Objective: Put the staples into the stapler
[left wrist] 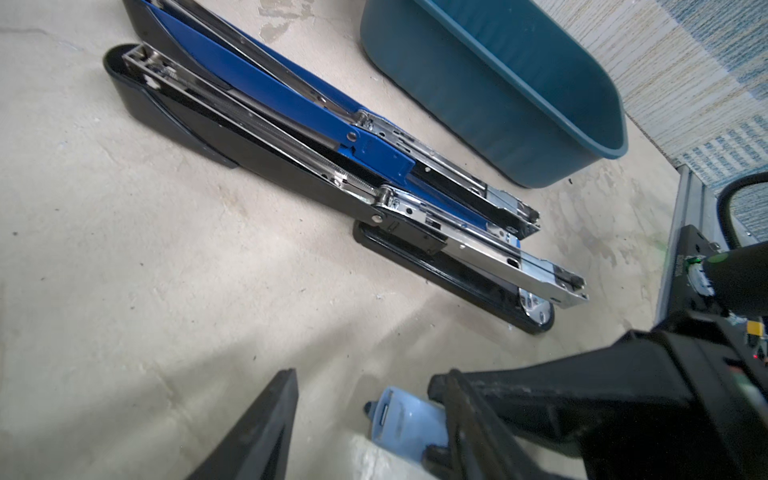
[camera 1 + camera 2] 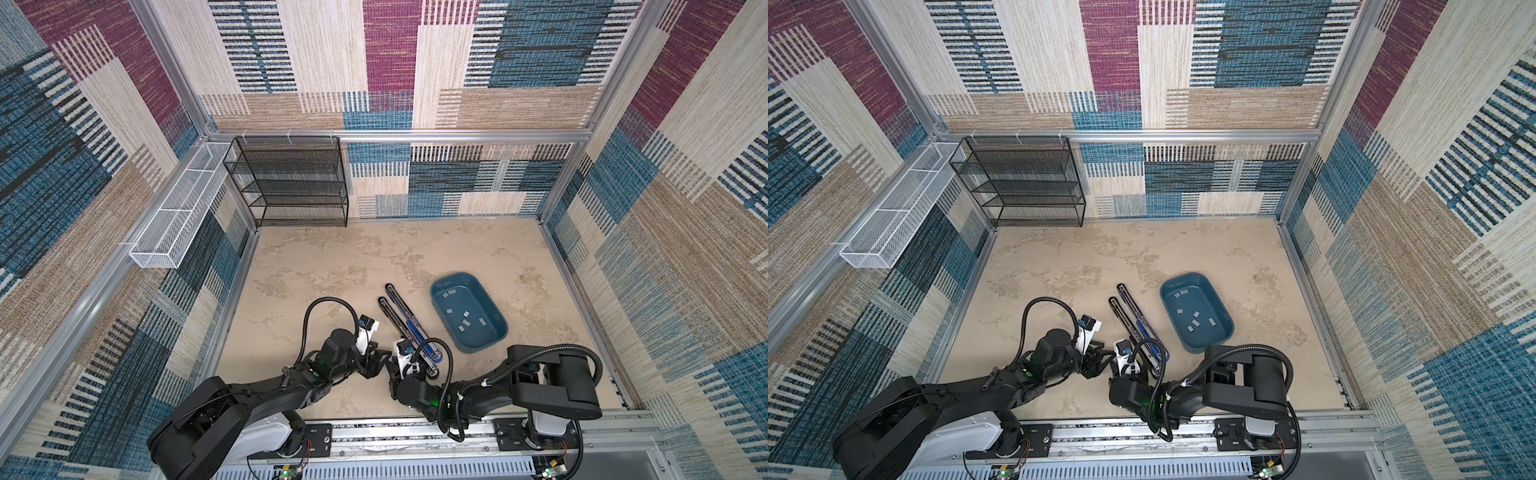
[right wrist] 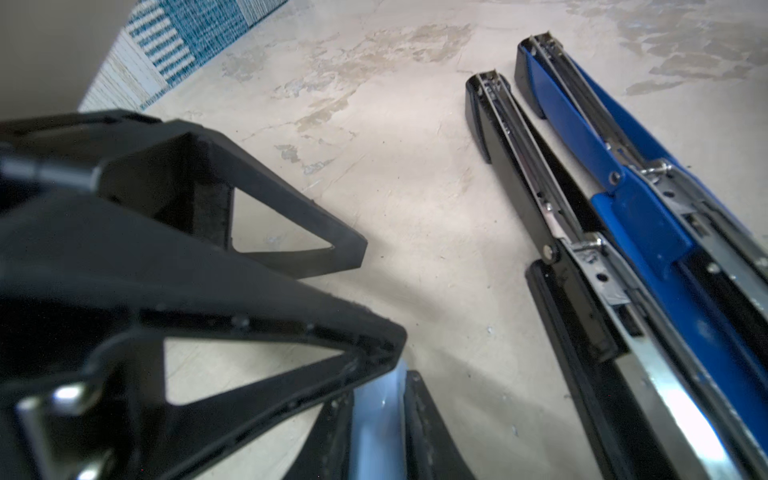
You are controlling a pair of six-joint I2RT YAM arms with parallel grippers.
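Carefully now: a small light-blue stapler sits between your right gripper's fingers, just short of two opened staplers.
Your left gripper (image 3: 384,291) hangs beside it, jaws parted and empty, one finger almost against the small stapler; a nudge could knock it onto the surface (image 3: 415,208). The black stapler (image 3: 511,158) and blue stapler (image 3: 640,220) lie side by side, so a skewed approach could miss the channel. Spare staples (image 2: 466,323) wait in the teal bin (image 2: 473,299). No writing is legible.
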